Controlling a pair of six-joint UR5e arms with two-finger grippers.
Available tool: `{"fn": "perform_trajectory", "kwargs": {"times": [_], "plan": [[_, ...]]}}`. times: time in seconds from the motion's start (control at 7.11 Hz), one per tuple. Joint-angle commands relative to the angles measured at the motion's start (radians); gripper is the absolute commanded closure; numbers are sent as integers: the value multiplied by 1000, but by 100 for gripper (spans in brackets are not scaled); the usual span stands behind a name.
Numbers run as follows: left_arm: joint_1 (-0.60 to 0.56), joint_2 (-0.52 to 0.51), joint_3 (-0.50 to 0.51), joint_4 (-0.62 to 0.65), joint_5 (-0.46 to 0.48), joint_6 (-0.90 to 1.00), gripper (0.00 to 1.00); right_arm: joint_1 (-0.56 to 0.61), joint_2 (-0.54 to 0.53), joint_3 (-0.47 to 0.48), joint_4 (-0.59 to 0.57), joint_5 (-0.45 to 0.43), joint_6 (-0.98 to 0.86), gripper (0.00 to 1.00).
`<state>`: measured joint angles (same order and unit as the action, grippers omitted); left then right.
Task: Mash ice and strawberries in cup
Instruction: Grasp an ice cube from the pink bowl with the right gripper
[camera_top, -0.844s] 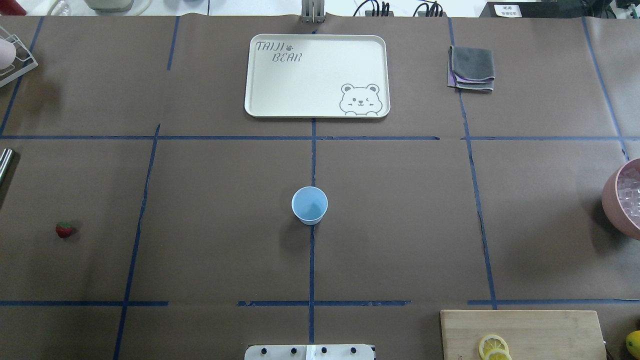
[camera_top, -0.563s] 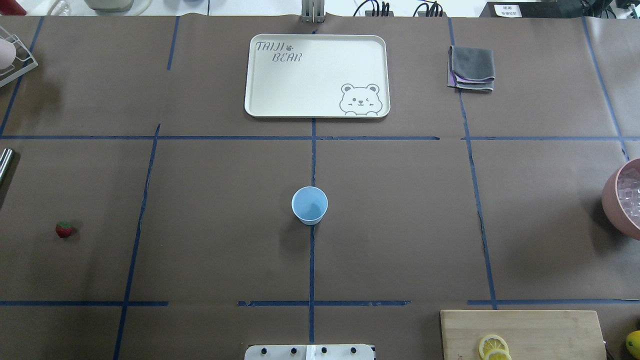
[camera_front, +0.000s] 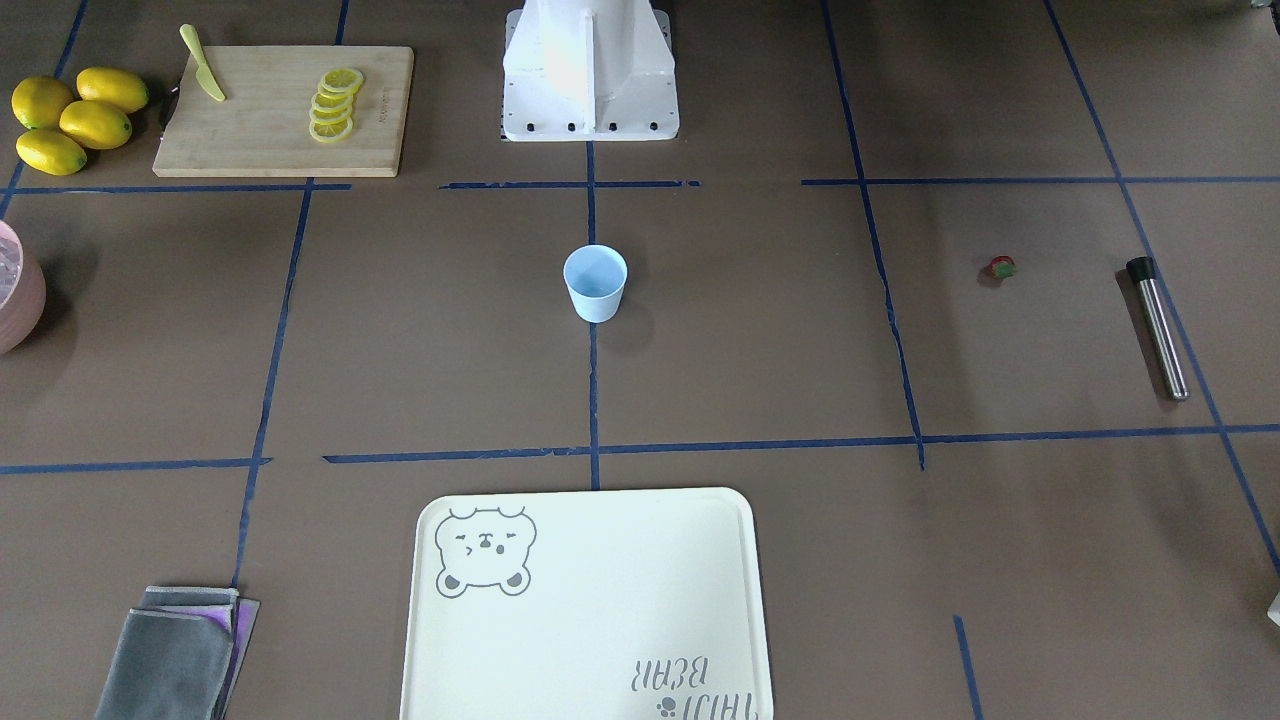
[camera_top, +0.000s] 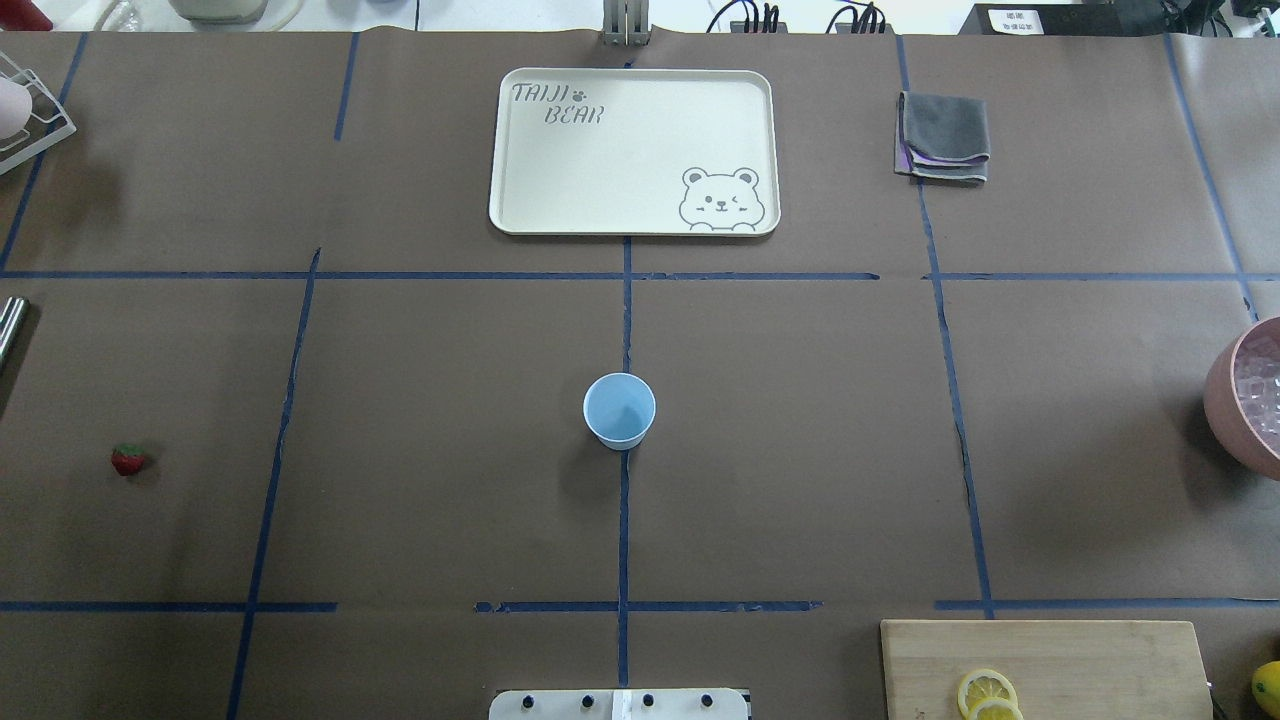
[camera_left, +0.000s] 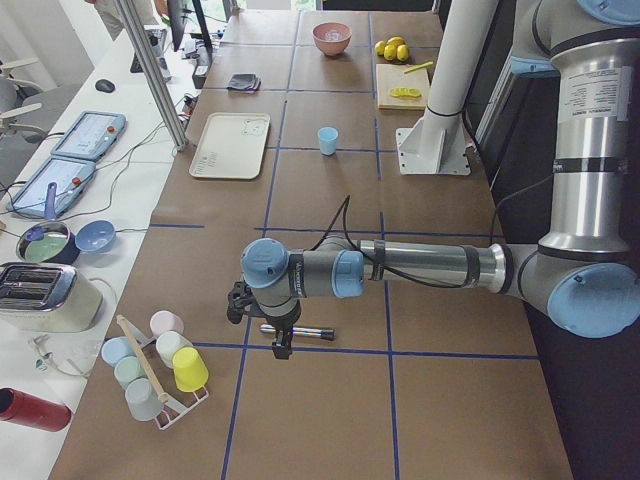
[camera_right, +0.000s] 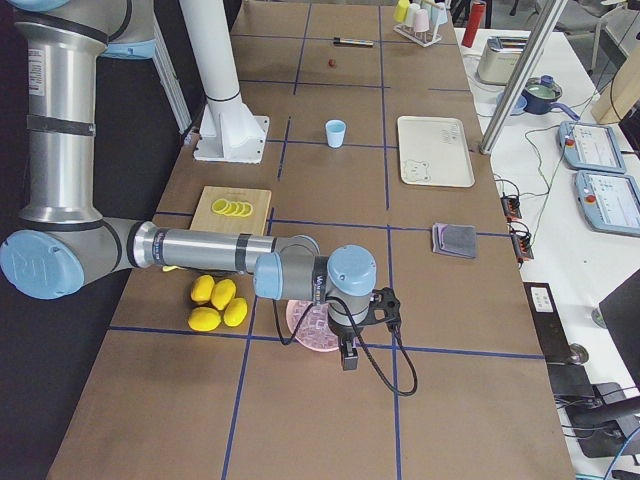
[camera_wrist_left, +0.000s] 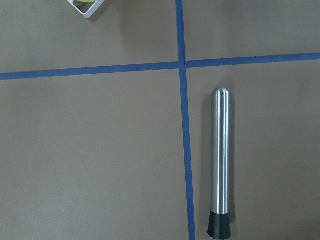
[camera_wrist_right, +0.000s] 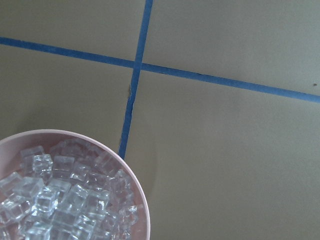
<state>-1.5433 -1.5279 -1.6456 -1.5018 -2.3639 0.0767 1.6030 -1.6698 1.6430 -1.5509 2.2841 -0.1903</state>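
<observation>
The light blue cup (camera_top: 619, 410) stands upright and empty at the table's middle; it also shows in the front view (camera_front: 595, 283). The strawberry (camera_top: 127, 459) lies far left on the table. The ice (camera_wrist_right: 60, 200) fills a pink bowl (camera_top: 1225, 400) at the right edge. My left gripper (camera_left: 281, 345) hangs over a steel rod (camera_wrist_left: 221, 160) at the far left. My right gripper (camera_right: 346, 358) hangs beside the pink bowl (camera_right: 305, 325). I cannot tell whether either is open or shut. Neither wrist view shows fingers.
A white bear tray (camera_top: 633, 150) lies at the back centre, with a folded grey cloth (camera_top: 943, 136) to its right. A wooden board (camera_top: 1040, 665) with lemon slices (camera_top: 986, 693) sits front right, next to whole lemons (camera_front: 70, 115). A cup rack (camera_left: 155, 370) stands far left.
</observation>
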Motion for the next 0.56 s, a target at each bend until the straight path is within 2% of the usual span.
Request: {"fn": "perform_trajectory", "kwargs": {"times": [0.0,0.42], "plan": [[0,0,0,2,0,0,0,0,-1,1,0,0,5,0],[0,2,4,2,0,0,0,-2,-8,11,-3,3,9,0]]}}
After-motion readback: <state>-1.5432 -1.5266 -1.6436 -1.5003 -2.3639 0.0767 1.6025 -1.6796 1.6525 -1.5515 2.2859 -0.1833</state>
